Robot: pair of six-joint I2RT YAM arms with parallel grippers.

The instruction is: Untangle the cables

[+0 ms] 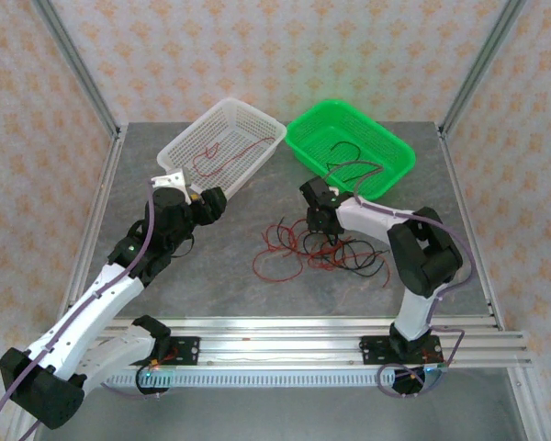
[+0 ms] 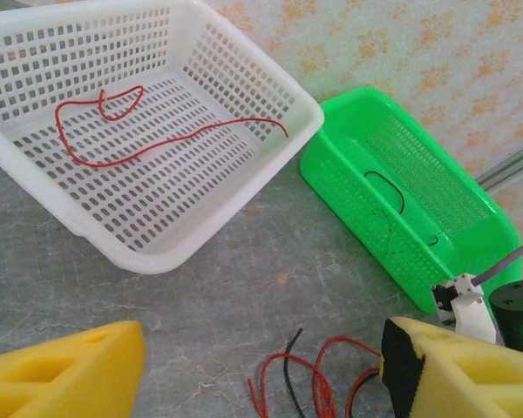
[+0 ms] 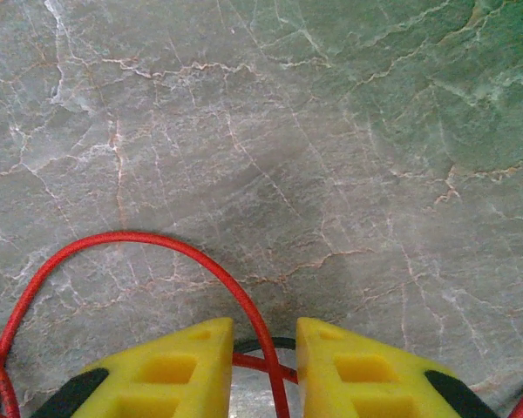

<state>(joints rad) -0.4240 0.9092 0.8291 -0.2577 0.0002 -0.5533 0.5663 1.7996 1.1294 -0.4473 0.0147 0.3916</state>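
- Cables [image 1: 303, 248]: a loose tangle of red and black strands on the bench [image 1: 211, 276], mid-table, sprawling along a 9-to-3 line in the top view.
- 1 red cable [image 2: 157, 144] lies alone in the white basket [image 2: 200, 252], at 11 o'clock from the tangle. A black cable [image 1: 349, 152] lies in the green basket [image 1: 395, 175], at 1 o'clock.
- Right arm [image 1: 422, 257]: its jaws sit low over the tangle's 12 o'clock edge, pointing down at the bench.
- Right jaws: a narrow gap, visibly wider than any strand, so not clamped. A red strand [image 3: 157, 239] arcs in from 9 o'clock and drops through the gap at 6 o'clock. A black strand [image 3: 266, 344] crosses the same gap.
- Key relation: the red strand runs roughly along the gap, not across it. Judgement: a slight shift or closing should trap it, though the black strand may be caught too.
- Left arm [image 1: 119, 276]: jaws wide apart and empty, at 9 o'clock from the tangle, just beside the white basket.
- The right arm is nearer. The tangle's edge [image 2: 318, 383] lies just ahead of the left jaws, untouched.
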